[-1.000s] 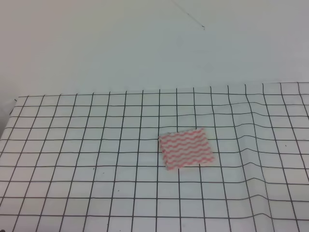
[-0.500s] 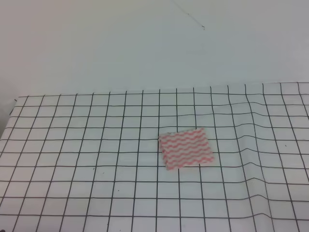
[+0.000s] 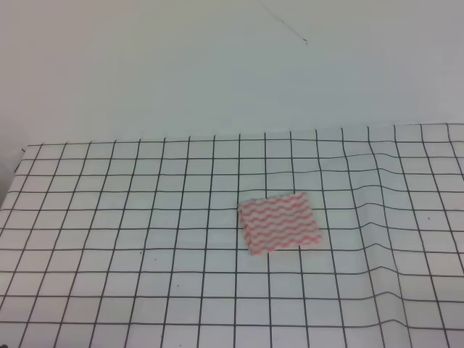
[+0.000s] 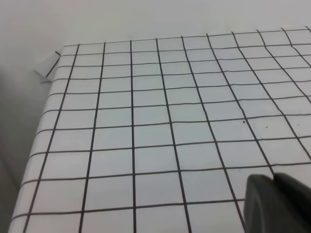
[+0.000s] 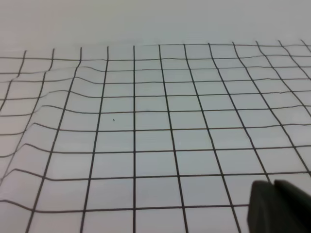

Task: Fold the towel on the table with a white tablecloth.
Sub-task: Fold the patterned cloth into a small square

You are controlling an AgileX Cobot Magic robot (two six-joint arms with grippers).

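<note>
Lying flat just right of centre in the exterior high view, the towel [image 3: 279, 222] is a small, slightly skewed rectangle of thin cloth, pink-red wavy stripes on white. Its outline looks compact and a doubled edge seems to run along its left side, so it may already be folded at least once; this is a judgement, layers cannot be counted from here.

Neither arm appears in the exterior view. Left wrist view: only a dark, blurred piece of the left tool [image 4: 277, 204] shows at lower right of the frame; open or closed cannot be told. Right wrist view: the same for the right tool [image 5: 279, 206], a dark piece at lower right, state unreadable. Neither wrist view shows the towel.

Step in hand, judged: arms clear of the work, either before the first grasp or after the last fold. Any further fold calls for a tool coming down on a towel corner and pinching the thin cloth without catching the cloth beneath.

The white tablecloth [image 3: 109, 217] covers the desk [image 4: 29, 162]: matte, black-line grid, with raised ripples at the right of the exterior view. A plain pale wall stands behind.
</note>
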